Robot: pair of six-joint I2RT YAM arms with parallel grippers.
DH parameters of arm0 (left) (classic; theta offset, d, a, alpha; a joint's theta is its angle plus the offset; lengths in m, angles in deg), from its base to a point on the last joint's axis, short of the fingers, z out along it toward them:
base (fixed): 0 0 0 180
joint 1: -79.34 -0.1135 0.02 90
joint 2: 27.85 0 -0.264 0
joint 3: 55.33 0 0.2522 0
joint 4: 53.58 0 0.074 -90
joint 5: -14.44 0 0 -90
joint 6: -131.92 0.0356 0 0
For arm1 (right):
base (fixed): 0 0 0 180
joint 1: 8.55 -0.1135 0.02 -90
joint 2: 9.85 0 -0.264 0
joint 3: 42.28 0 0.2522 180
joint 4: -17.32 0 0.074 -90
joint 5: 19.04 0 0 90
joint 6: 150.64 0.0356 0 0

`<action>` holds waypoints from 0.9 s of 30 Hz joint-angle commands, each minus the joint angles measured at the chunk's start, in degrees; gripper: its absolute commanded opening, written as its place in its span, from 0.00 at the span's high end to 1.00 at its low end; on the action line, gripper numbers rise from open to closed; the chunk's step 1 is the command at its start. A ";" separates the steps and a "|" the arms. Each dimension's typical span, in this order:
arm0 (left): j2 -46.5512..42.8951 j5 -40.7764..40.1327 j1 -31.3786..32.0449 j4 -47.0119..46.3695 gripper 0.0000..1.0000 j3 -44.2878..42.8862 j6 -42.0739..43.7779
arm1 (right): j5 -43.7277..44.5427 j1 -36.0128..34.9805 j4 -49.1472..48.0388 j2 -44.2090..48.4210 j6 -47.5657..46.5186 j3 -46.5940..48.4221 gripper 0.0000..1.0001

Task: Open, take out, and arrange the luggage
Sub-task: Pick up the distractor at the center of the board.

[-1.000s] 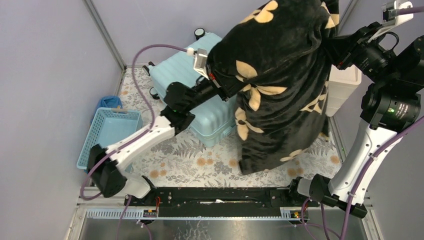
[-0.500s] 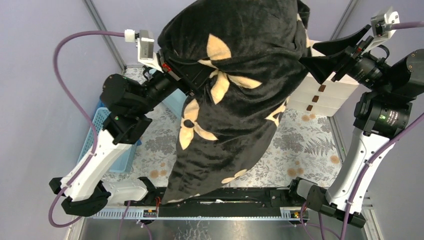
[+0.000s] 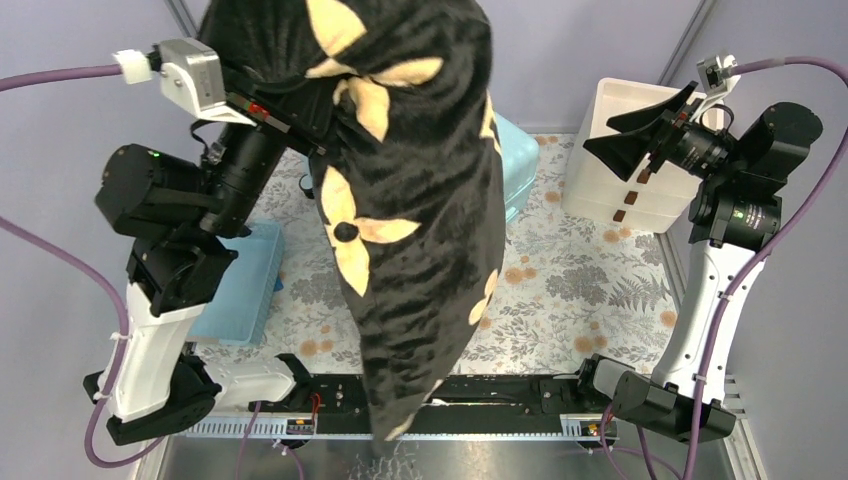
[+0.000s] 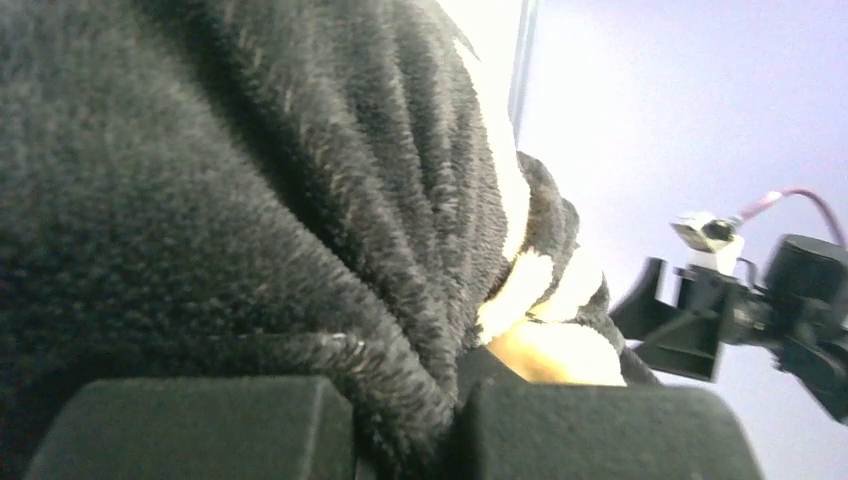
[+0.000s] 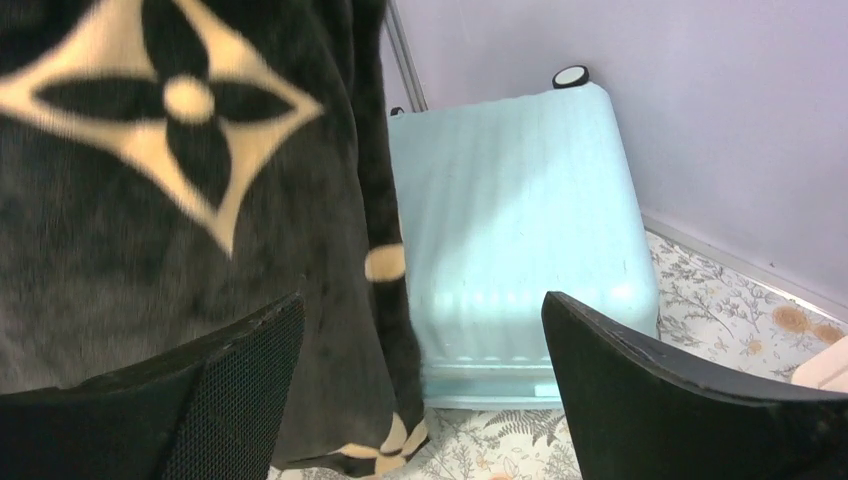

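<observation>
Tabletop [image 3: 580, 290]: I saw a grey-and-tan floral cover over it, with nothing lying on it on the near right.
Blanket [image 3: 420, 200]: black fleece with cream flower shapes. It hung in a long drape from high on the far left down across the middle, and in the overhead view its lowest corner overlapped the near rail between the arm bases.
Basket [image 3: 240, 295]: I saw a small blue one on the near left, half hidden behind my left arm.
Left tool [image 4: 452, 410]: raised high on the left. On its wrist view both pads were pressed together on a thick fold of the blanket, so it carried the cloth alone.
Right tool [image 5: 422, 300]: held up on the right, with its jaws spread wide and nothing between them. It was apart from the blanket.
Drawer unit [image 3: 610, 190]: cream, on the far right, just beside the right tool in the overhead view.
Luggage [image 5: 520, 220]: pale aqua ribbed shell, lying flat on the tabletop at the far middle. It looked closed. The blanket hid its left part, and I saw one wheel [image 5: 572, 76] at its far end by the wall. Neither tool touched it.
</observation>
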 commanded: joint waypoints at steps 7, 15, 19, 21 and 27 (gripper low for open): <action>-3.18 -14.28 -0.18 -14.65 1.00 -12.35 21.50 | -0.79 -0.18 2.86 1.35 -7.11 -4.24 0.04; -0.52 -22.69 0.32 -23.93 1.00 -15.65 43.69 | -0.18 -0.55 3.96 0.13 -8.66 -6.71 0.04; 2.53 -26.34 2.24 -30.29 1.00 -17.52 55.55 | 0.69 -1.50 5.29 -0.31 -9.79 -7.74 0.04; 2.56 -27.57 3.63 -33.06 1.00 -17.30 58.01 | 1.50 -2.32 6.81 -0.60 -11.02 -7.77 0.04; 1.13 -28.40 9.26 -43.54 1.00 -9.62 65.78 | 3.52 -5.27 9.97 -1.43 -13.85 -7.92 0.04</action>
